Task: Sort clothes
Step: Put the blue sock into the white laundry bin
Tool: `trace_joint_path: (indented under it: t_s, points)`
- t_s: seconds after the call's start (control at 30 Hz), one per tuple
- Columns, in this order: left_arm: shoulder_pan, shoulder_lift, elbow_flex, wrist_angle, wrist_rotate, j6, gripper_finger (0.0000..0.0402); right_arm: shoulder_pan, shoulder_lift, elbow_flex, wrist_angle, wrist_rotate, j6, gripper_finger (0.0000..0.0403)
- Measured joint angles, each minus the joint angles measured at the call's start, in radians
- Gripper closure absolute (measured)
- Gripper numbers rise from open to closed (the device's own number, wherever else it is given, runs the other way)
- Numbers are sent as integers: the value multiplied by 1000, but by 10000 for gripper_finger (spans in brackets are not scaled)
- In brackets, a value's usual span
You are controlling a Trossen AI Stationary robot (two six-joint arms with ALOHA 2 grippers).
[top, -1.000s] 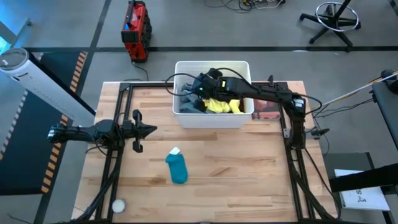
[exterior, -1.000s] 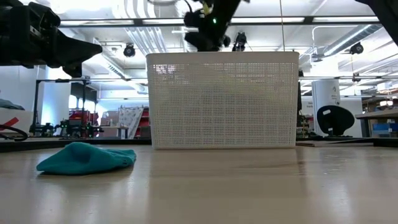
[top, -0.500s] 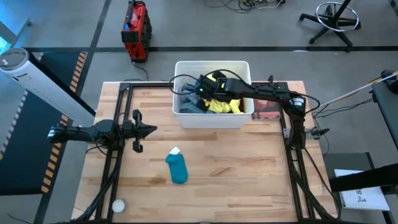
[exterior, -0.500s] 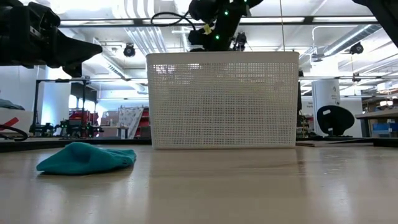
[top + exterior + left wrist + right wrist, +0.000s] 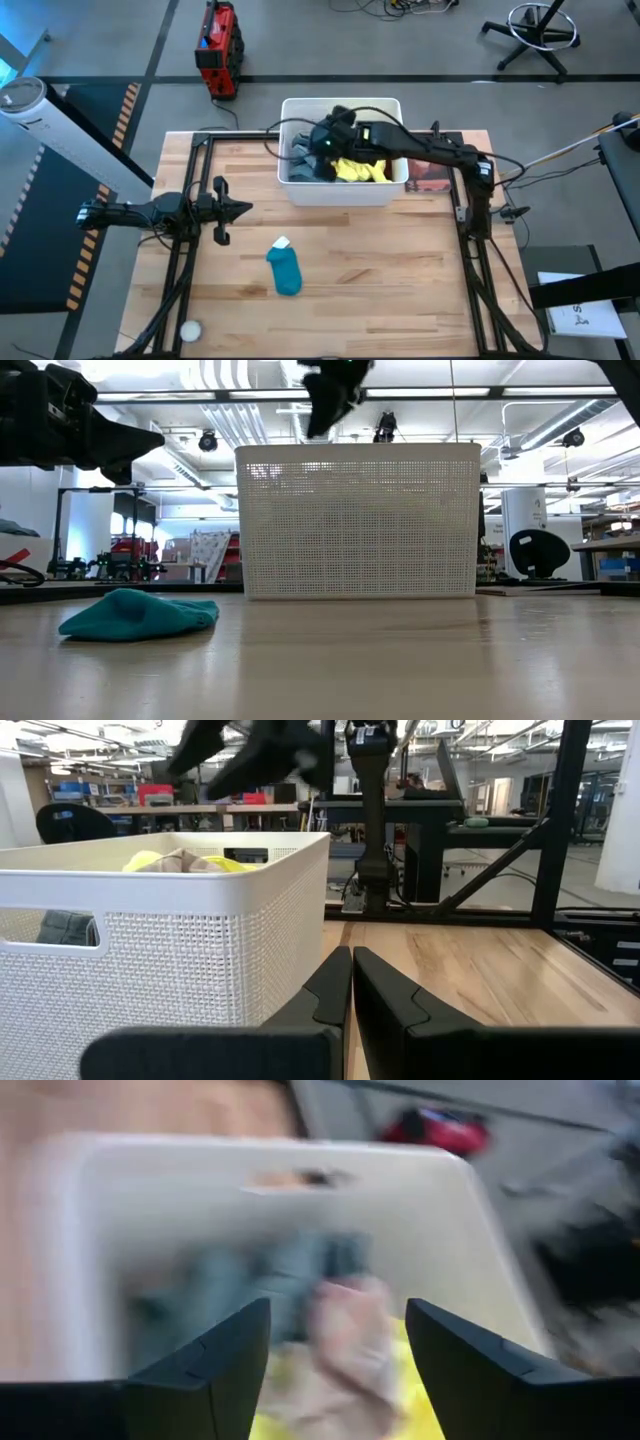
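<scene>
Clothes in basket: neon yellow garment [image 5: 352, 170] and grey-blue pieces [image 5: 303, 166] piled in the white perforated basket [image 5: 342, 192] at the table's far middle; a pale piece [image 5: 347, 1330] lies on them
Teal garment: [image 5: 284, 270] flat on the wooden table [image 5: 400, 270], well apart from the basket, near side
Camouflage piece: [image 5: 428, 178] just beside the basket's right wall
Right gripper: [image 5: 325, 135] above the basket, arm reaching across the rim; fingers [image 5: 210, 1370] spread, holding nothing
Left gripper: [image 5: 240, 208] waits level over the table's left; fingers [image 5: 335, 985] pressed together
</scene>
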Motion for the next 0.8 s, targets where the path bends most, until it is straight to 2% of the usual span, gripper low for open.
trace_joint_path:
  t_s: [0.1,0.27,0.33,0.6,0.8]
  points:
    - [0,0,0,-2,0,0,401,39,-24,0,3,-128,-2,181]
    - [0,0,0,-2,0,0,401,89,-38,-5,18,-410,34,186]
    - [0,0,0,-3,0,0,401,113,-37,-9,25,-477,47,191]
    - [0,0,0,-4,0,0,401,218,-37,-110,86,-507,63,208]
    - [0,0,0,-4,0,0,401,285,-37,-256,170,-530,135,206]
